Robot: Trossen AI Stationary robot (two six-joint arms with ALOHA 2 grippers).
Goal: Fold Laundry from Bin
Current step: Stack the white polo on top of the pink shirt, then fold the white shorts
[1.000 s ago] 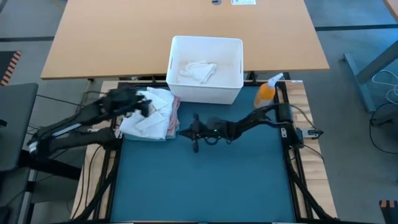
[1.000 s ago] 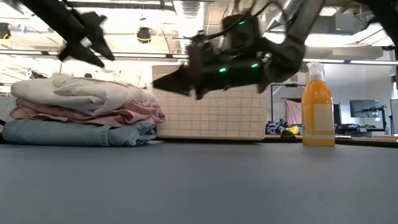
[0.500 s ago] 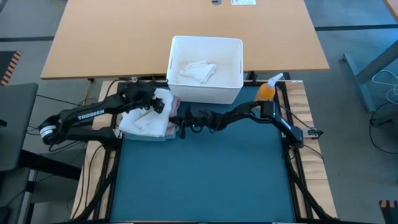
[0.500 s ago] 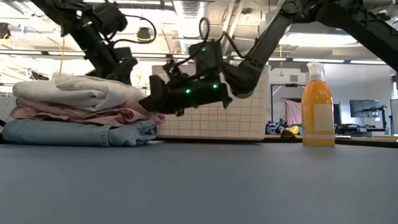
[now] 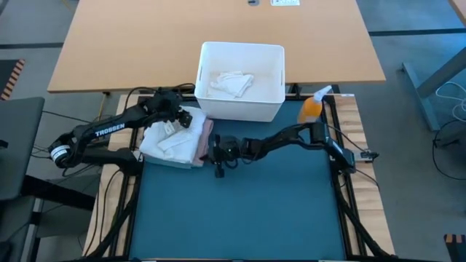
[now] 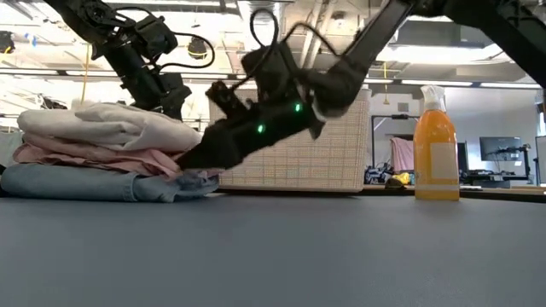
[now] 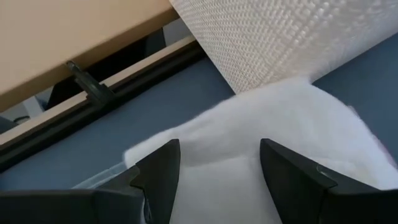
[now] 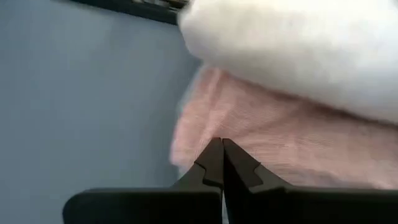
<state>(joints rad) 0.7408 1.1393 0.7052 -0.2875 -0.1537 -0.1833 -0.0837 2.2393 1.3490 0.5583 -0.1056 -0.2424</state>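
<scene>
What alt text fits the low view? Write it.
Shut right gripper noses into a folded stack of white, pink and light blue denim garments; open left gripper hovers above it. An orange spray bottle stands at right.

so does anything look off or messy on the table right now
Nothing stands out. The folded stack sits tidy on the mat, white on pink on jeans. One white piece is crumpled in the bin, and the orange bottle stands upright.
</scene>
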